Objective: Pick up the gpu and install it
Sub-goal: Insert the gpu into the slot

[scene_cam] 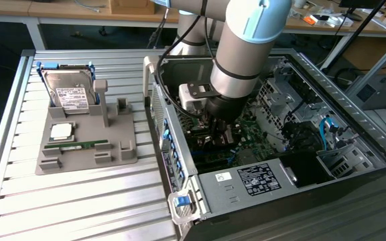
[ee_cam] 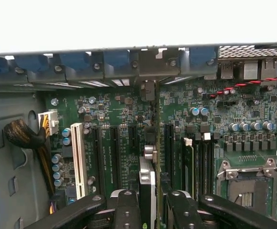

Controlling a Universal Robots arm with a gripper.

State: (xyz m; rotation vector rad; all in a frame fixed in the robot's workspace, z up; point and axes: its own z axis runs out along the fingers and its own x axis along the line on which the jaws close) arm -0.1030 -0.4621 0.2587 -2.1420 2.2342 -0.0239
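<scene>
- The gpu (ee_cam: 148, 191) is grasped edge-on between the fingers of the gripper (ee_cam: 150, 205), standing upright.
- It is held just above the motherboard (ee_cam: 124, 124) slots inside the open computer case (scene_cam: 247, 186).

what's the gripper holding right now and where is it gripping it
The gripper is shut on the gpu, pinching the card's upper edge between its fingers, with the card on edge over the motherboard slots.
</scene>
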